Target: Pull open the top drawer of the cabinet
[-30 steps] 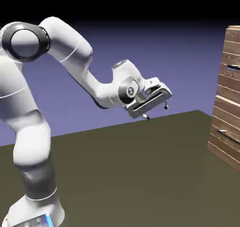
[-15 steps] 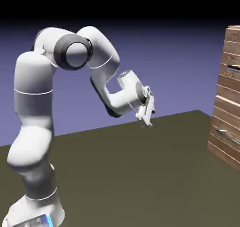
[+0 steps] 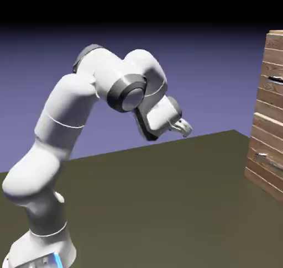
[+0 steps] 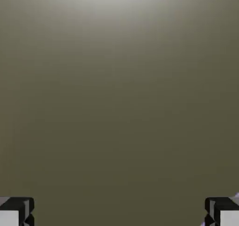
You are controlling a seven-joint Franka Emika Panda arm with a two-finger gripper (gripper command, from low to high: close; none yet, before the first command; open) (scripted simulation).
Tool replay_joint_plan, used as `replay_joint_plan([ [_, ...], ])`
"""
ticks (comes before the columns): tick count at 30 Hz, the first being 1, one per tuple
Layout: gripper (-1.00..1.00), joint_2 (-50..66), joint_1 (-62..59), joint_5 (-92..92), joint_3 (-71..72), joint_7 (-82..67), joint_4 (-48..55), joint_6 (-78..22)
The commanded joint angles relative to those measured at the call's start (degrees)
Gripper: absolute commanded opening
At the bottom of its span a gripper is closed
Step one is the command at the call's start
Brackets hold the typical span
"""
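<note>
Olive-brown tabletop (image 3: 149, 206) below a blue-violet backdrop (image 3: 221, 57), with a white robot arm (image 3: 69, 106) bent above it.
In the hand view, two fingertips are seen set wide apart at the bottom corners, nothing between them but tabletop; in the exterior view that gap is hidden. The arm is arched toward the exterior view's right, its gripper (image 4: 119, 211) held well apart from the brown plank cabinet (image 3: 270, 117) at that edge, seen only in the exterior view. Its top drawer (image 3: 271, 89), marked by a silver handle (image 3: 276, 79), is cropped by the frame.
</note>
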Motion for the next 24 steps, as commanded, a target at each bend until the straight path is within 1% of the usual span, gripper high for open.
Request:
replay_joint_plan([
  [1, 0.00, 1.43, -0.72, -1.95, 1.25, -2.50, 0.99, -0.30],
  [24, 0.00, 34.36, -17.19, -46.79, 29.87, -59.81, 23.79, -7.08],
])
